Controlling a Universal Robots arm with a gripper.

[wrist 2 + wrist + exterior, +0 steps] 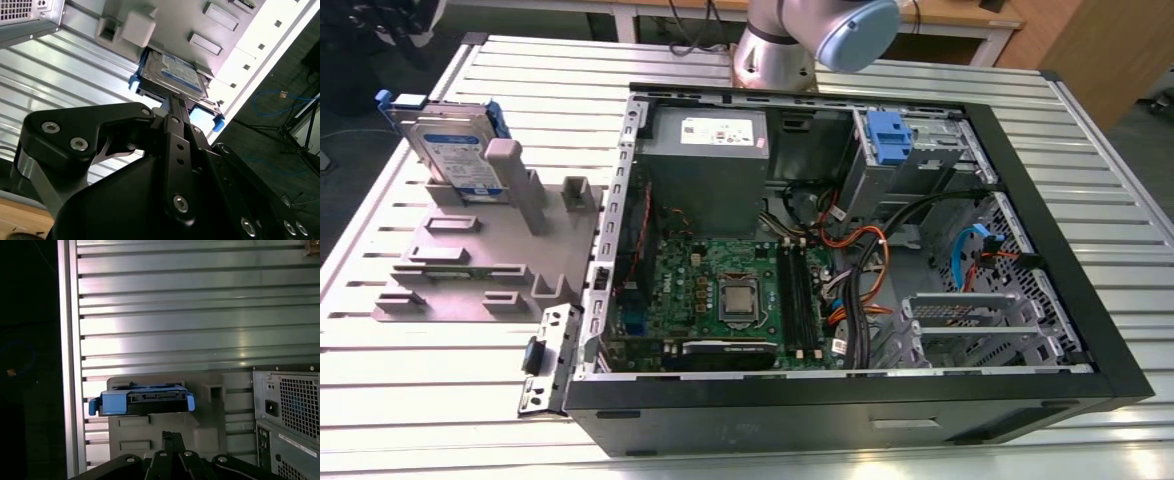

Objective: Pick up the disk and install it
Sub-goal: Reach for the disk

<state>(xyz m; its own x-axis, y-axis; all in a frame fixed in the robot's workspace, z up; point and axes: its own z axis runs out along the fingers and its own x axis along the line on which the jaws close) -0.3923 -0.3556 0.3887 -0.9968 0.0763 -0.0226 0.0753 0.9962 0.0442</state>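
- Over the ribbed metal surface [414, 410], the gripper [170, 434] hangs with its fingers [166, 442] drawn together and nothing between them, as both wrist views suggest.
- Just beyond the fingertips, and apart from them, the disk [142, 401] stands on edge, its blue rails and white-and-blue label plain in the second wrist view [172, 75].
- The disk [454, 140] sits slotted in a grey rack [467, 260] near the surface's corner at the exterior view's far left.
- Beside the rack lies an open computer case [1121, 350], taking up the surface's middle, with a grey power supply [707, 150] and a blue caddy clip [887, 135] along its far side.
- The arm [814, 40] rises behind the case, at the surface's far edge.
- Judged from this, the job is barely begun: the disk is not yet gripped or lifted, and installation remains undone.
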